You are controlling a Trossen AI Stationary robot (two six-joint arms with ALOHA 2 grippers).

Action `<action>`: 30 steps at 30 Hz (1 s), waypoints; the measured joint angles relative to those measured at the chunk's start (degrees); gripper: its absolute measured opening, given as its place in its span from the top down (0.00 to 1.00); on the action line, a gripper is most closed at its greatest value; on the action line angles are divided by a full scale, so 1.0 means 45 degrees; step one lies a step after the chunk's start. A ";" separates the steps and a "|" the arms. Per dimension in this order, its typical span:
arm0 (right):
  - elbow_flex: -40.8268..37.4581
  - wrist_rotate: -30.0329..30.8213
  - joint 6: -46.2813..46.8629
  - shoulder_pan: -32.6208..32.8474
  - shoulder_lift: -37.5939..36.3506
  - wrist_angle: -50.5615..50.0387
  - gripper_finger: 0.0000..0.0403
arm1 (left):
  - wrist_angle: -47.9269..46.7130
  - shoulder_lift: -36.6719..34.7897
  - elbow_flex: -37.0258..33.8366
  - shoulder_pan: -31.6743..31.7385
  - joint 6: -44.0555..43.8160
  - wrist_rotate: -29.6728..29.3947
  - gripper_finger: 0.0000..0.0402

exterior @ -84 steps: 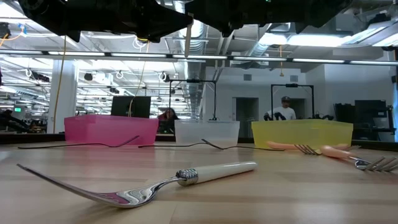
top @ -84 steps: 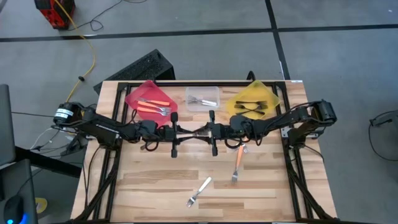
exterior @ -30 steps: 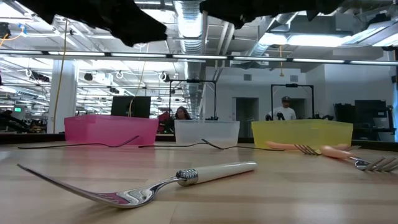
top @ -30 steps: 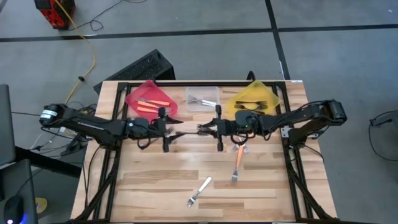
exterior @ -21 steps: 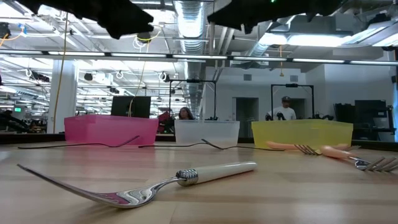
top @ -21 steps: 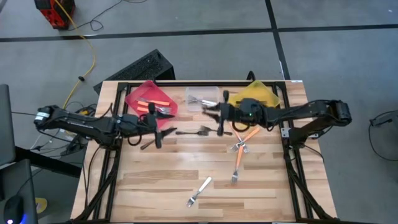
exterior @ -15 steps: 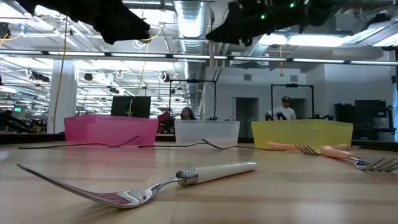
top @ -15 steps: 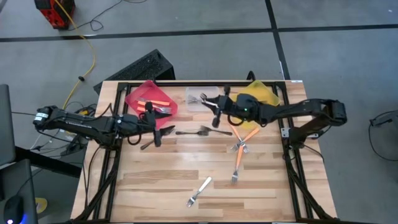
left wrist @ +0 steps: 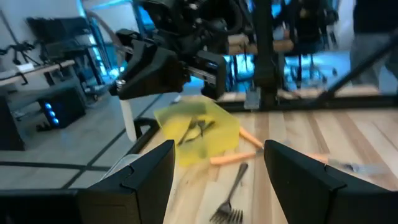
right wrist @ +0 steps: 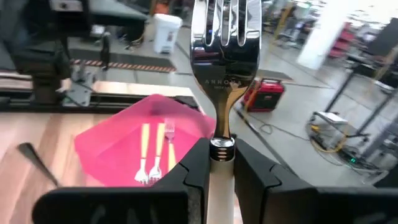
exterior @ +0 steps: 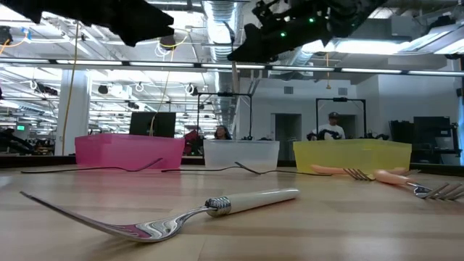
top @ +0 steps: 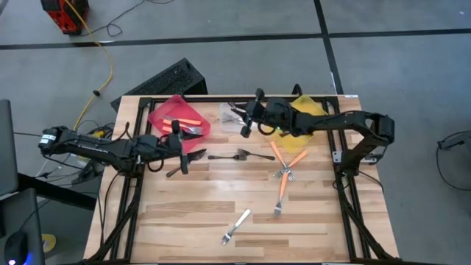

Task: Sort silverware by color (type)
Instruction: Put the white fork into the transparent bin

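I judge the sort a good way along but unfinished: forks already lie in the red bin point(top: 179, 118), the clear bin point(top: 237, 118) and the yellow bin point(top: 305, 112), while three dark forks point(top: 240, 155), three orange-handled forks point(top: 284, 171) and a white fork point(top: 235, 227) remain on the surface point(top: 191, 213). My right pincer point(top: 249, 118) is pinching a white-handled fork point(right wrist: 223, 68) above the clear bin at twelve o'clock. From the low view its long axis hangs near vertical, tines away from the wrist, and the left pincer point(top: 184, 157) waits spread at nine o'clock.

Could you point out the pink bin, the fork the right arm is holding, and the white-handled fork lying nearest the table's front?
Pink plastic bin point(top: 163, 112): high view, bare floor.
Held silver fork with white handle point(right wrist: 224, 43): right wrist view, shiny head.
White-handled silver fork lying on the table point(exterior: 257, 199): low view, handle.
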 joint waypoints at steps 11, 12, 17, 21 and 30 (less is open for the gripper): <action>0.2262 -0.0726 -0.1032 -0.0925 0.1889 -0.3353 0.82 | 0.2551 -0.1996 -0.2513 0.0349 -0.1028 -0.0019 0.42; 0.2390 -0.0727 -0.1071 -0.0944 0.2188 -0.3589 0.82 | 0.2644 -0.2088 -0.2620 0.0349 -0.1029 -0.0024 0.42; 0.2751 -0.0499 -0.1043 -0.1124 0.3145 -0.4193 0.82 | 0.2866 -0.2491 -0.3075 0.0349 -0.1120 -0.0019 0.42; 0.3084 -0.0088 -0.1124 -0.1192 0.3494 -0.5400 0.82 | 0.2811 -0.2608 -0.3229 0.0349 -0.1282 -0.0015 0.42; 0.4662 -0.0024 -0.1697 -0.1842 0.4557 -0.8953 0.82 | 0.2911 -0.2618 -0.3244 0.0368 -0.1429 -0.0016 0.42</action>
